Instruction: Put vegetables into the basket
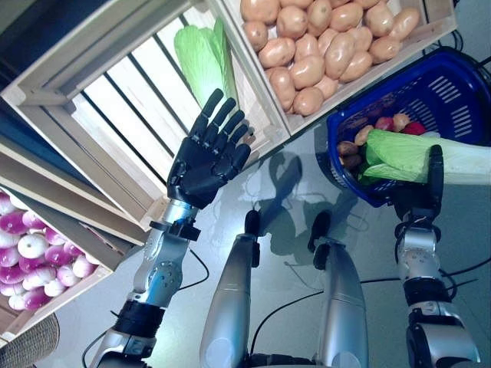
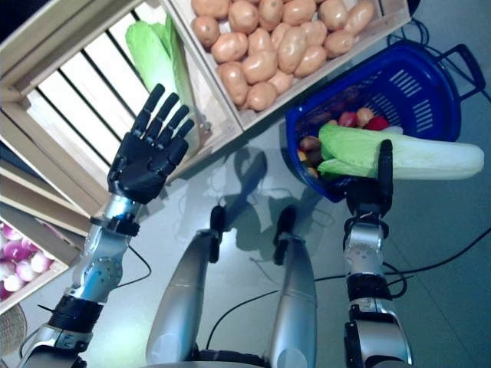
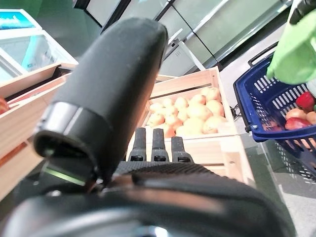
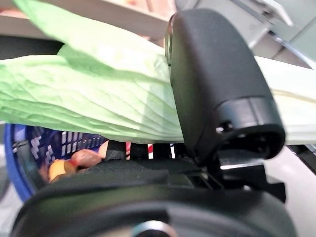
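Observation:
My right hand (image 1: 430,192) is shut on a long green-and-white cabbage (image 1: 414,157), thumb across its middle, holding it level over the near rim of the blue basket (image 1: 453,92). The basket holds several small red and brown vegetables (image 1: 383,126). In the right wrist view the thumb (image 4: 217,84) presses on the cabbage leaves (image 4: 84,94). My left hand (image 1: 207,157) is raised and open, fingers straight, in front of the slatted wooden crate (image 1: 115,100) where another green cabbage (image 1: 203,57) lies. It holds nothing.
A wooden crate full of potatoes (image 1: 322,46) stands beside the slatted crate, just behind the basket. A bin of purple-white turnips (image 1: 31,261) sits at the lower left. Grey floor lies between crates and basket.

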Motion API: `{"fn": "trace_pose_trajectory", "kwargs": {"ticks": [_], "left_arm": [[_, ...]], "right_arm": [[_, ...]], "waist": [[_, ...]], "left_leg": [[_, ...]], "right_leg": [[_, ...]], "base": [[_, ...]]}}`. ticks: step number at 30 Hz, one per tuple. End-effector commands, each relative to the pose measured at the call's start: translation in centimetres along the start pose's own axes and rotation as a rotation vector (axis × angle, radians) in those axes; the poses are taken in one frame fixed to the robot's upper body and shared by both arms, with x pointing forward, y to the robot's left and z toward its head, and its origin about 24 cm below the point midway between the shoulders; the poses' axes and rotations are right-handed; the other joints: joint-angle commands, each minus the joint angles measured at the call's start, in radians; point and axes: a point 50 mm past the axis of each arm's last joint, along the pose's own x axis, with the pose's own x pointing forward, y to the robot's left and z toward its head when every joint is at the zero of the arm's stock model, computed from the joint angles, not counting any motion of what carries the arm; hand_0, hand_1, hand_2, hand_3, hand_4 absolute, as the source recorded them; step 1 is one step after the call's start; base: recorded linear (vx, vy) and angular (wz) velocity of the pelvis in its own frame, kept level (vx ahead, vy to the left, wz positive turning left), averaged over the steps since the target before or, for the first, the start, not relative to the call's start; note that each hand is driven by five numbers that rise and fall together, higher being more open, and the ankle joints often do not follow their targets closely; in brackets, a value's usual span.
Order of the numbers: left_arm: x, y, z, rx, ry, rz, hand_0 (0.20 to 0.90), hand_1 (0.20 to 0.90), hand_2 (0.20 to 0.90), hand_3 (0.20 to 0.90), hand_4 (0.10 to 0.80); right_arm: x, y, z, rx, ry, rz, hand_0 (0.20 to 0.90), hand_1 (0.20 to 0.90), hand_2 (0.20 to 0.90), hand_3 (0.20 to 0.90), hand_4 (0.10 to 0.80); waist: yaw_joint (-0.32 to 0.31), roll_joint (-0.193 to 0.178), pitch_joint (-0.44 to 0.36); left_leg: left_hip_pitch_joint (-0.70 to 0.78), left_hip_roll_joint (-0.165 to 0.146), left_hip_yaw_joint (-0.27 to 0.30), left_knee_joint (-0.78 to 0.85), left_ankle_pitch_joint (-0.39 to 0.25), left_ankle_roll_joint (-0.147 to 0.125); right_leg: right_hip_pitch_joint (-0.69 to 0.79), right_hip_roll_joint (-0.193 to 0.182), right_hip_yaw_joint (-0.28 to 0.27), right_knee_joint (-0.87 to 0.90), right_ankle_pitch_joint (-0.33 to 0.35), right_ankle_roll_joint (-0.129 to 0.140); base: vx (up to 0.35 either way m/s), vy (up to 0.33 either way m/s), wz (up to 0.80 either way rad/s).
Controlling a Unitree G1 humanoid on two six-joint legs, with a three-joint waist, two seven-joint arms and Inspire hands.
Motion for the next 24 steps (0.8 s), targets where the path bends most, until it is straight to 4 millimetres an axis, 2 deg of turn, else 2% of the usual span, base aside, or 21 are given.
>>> {"fn": "trace_pose_trajectory", "kwargs": {"ticks": [1, 2, 3, 4, 8, 11, 12, 14, 15, 16, 17, 18, 19, 24], "left_arm": [[2.4, -3.7, 3.4, -0.021, -0.182, -0.213, 0.9, 0.9, 0.9, 0.9, 0.8], [2.4, -3.8, 3.2, -0.024, -0.171, -0.213, 0.9, 0.9, 0.9, 0.9, 0.8], [2.4, -3.8, 3.2, -0.02, -0.164, -0.216, 0.9, 0.9, 0.9, 0.9, 0.8], [2.4, -3.8, 3.1, -0.018, -0.16, -0.217, 0.9, 0.9, 0.9, 0.9, 0.8], [2.4, -3.7, 3.2, -0.006, -0.155, -0.212, 0.9, 0.9, 0.9, 0.9, 0.8], [2.7, -3.8, 3.0, 0.002, -0.144, -0.217, 0.9, 0.9, 0.9, 0.9, 0.8], [2.8, -3.9, 3.0, 0.004, -0.144, -0.221, 0.9, 0.9, 0.9, 0.9, 0.8], [2.9, -4.0, 3.0, 0.008, -0.137, -0.219, 0.9, 0.9, 0.9, 0.9, 0.8], [3.0, -4.0, 3.1, 0.01, -0.136, -0.221, 0.9, 0.9, 0.9, 0.9, 0.8], [3.0, -4.0, 3.1, 0.017, -0.131, -0.221, 0.9, 0.9, 0.9, 0.9, 0.8], [3.1, -4.0, 3.1, 0.021, -0.133, -0.226, 0.9, 0.9, 0.9, 0.9, 0.8], [3.1, -4.0, 3.0, 0.016, -0.13, -0.219, 0.9, 0.9, 0.9, 0.9, 0.8], [3.1, -4.0, 3.1, 0.018, -0.134, -0.217, 0.9, 0.9, 0.9, 0.9, 0.8], [3.0, -3.7, 3.1, 0.019, -0.137, -0.206, 0.9, 0.9, 0.9, 0.9, 0.8]], "right_arm": [[1.3, 3.5, 5.2, -0.219, -0.139, 0.097, 0.3, 0.3, 0.3, 0.3, 0.4], [1.5, 3.7, 5.3, -0.257, -0.129, 0.078, 0.3, 0.3, 0.3, 0.3, 0.4], [1.6, 4.0, 5.4, -0.286, -0.127, 0.062, 0.3, 0.3, 0.3, 0.3, 0.4], [1.7, 4.1, 5.4, -0.296, -0.127, 0.055, 0.3, 0.3, 0.3, 0.3, 0.4], [2.1, 4.5, 5.9, -0.257, -0.152, 0.029, 0.3, 0.3, 0.3, 0.3, 0.4], [2.4, 4.5, 5.5, -0.276, -0.147, -0.013, 0.3, 0.3, 0.3, 0.3, 0.4], [2.5, 4.7, 5.5, -0.287, -0.143, -0.009, 0.3, 0.3, 0.3, 0.3, 0.4], [2.7, 5.1, 5.5, -0.294, -0.146, -0.003, 0.3, 0.3, 0.3, 0.3, 0.4], [2.8, 5.2, 5.6, -0.284, -0.149, 0.002, 0.3, 0.3, 0.3, 0.3, 0.4], [2.8, 5.2, 5.5, -0.277, -0.147, 0.005, 0.3, 0.3, 0.3, 0.3, 0.4], [2.8, 5.3, 5.2, -0.283, -0.14, 0.009, 0.3, 0.3, 0.3, 0.3, 0.4], [2.8, 5.2, 5.0, -0.289, -0.129, 0.007, 0.3, 0.3, 0.3, 0.3, 0.4], [2.8, 5.4, 4.8, -0.295, -0.118, 0.007, 0.3, 0.3, 0.3, 0.3, 0.4], [2.9, 4.9, 4.2, -0.33, -0.076, -0.009, 0.3, 0.3, 0.3, 0.3, 0.4]], "waist": [[0.004, 0.016, -0.004], [0.005, 0.014, -0.004], [0.007, 0.012, -0.004], [0.008, 0.011, -0.004], [0.016, 0.008, -0.004], [0.019, 0.012, -0.004], [0.02, 0.014, -0.004], [0.022, 0.018, -0.004], [0.023, 0.02, -0.004], [0.022, 0.02, -0.004], [0.021, 0.021, -0.004], [0.021, 0.02, -0.004], [0.021, 0.021, -0.004], [0.022, 0.025, -0.004]], "left_leg": [[-0.035, -0.05, 0.024, 0.01, -0.032, 0.022], [-0.046, -0.051, 0.022, 0.019, -0.037, 0.022], [-0.07, -0.05, 0.025, 0.015, -0.011, 0.027], [-0.059, -0.052, 0.02, 0.022, -0.035, 0.023], [-0.087, -0.051, 0.02, 0.009, -0.007, 0.03], [-0.089, -0.06, 0.011, 0.026, -0.032, 0.023], [-0.109, -0.059, 0.014, 0.019, -0.006, 0.027], [-0.1, -0.063, 0.009, 0.022, -0.029, 0.023], [-0.115, -0.061, 0.013, 0.014, -0.004, 0.026], [-0.099, -0.064, 0.008, 0.016, -0.027, 0.022], [-0.115, -0.063, 0.012, 0.006, 0.001, 0.025], [-0.1, -0.065, 0.008, 0.014, -0.026, 0.021], [-0.115, -0.063, 0.012, 0.004, 0.0, 0.024], [-0.11, -0.06, 0.013, -0.016, 0.012, 0.022]], "right_leg": [[0.017, 0.014, -0.01, 0.141, -0.079, 0.004], [0.005, 0.019, -0.008, 0.148, -0.081, 0.005], [-0.016, 0.02, -0.015, 0.141, -0.055, -0.004], [-0.007, 0.023, -0.009, 0.149, -0.075, 0.004], [-0.031, 0.029, -0.02, 0.132, -0.044, -0.003], [-0.032, 0.034, -0.015, 0.146, -0.06, 0.006], [-0.05, 0.033, -0.023, 0.138, -0.037, -0.004], [-0.044, 0.036, -0.015, 0.143, -0.057, 0.003], [-0.058, 0.035, -0.023, 0.133, -0.036, -0.006], [-0.045, 0.038, -0.016, 0.138, -0.056, 0.003], [-0.059, 0.037, -0.024, 0.125, -0.032, -0.005], [-0.046, 0.04, -0.017, 0.134, -0.054, 0.002], [-0.059, 0.039, -0.025, 0.123, -0.032, -0.006], [-0.059, 0.042, -0.027, 0.107, -0.024, -0.006]], "base": [[0.148, -0.068, 0.06], [0.046, -0.056, 0.06], [0.042, -0.046, 0.06], [0.024, -0.056, 0.0], [0.0, -0.058, 0.01], [0.068, -0.043, 0.07], [0.013, -0.029, -0.05], [0.0, 0.0, 0.0], [0.0, 0.0, 0.0], [-0.073, -0.013, 0.02], [0.088, -0.015, 0.02], [-0.063, 0.001, 0.02], [0.0, 0.0, 0.0], [-0.013, 0.001, 0.0]]}}
